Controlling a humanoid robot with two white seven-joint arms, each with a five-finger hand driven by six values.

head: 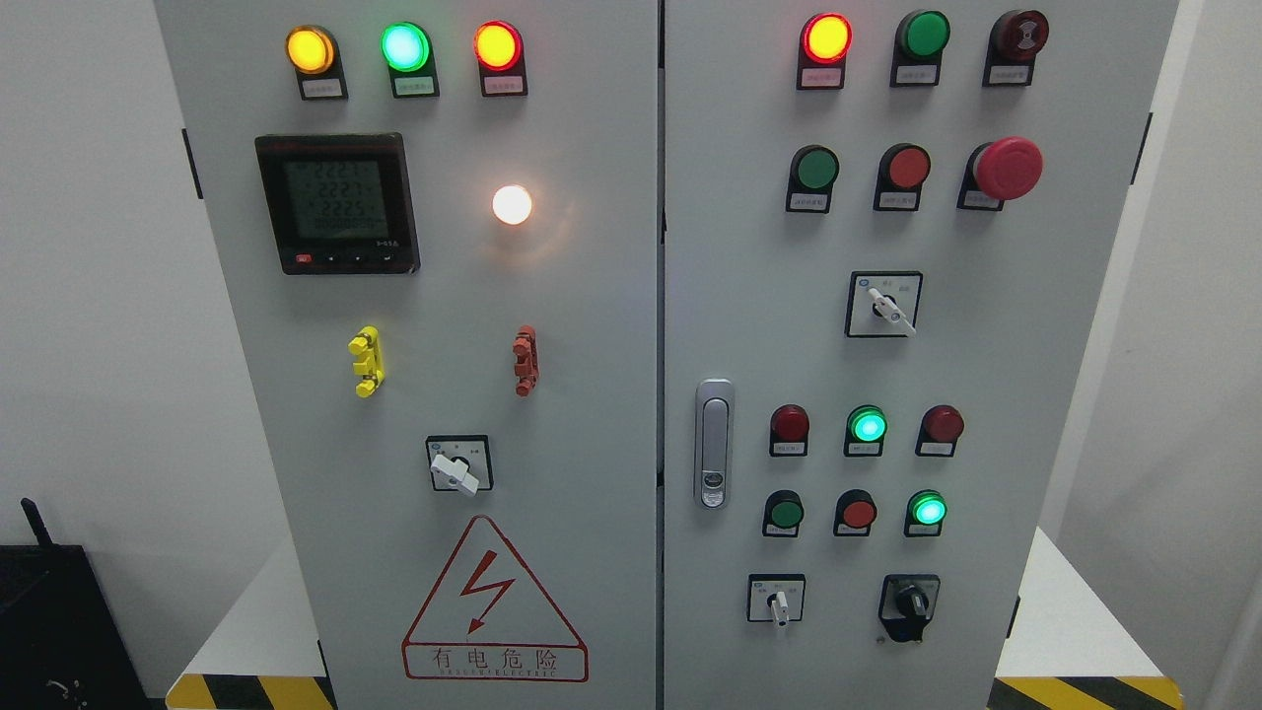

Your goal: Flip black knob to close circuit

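Black knob (909, 601) at lower right of grey cabinet door (986, 345), untouched, no robot hand in view, its state unknowable

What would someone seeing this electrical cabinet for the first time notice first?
Probably the glowing white round lamp in the upper half of the left door, beside the dark digital meter, and the lit amber, green and red indicator row above them. Next, the big red mushroom-shaped stop button at the right door's upper right. The small black rotary knob sits at that door's bottom right; no robot hand is in view.
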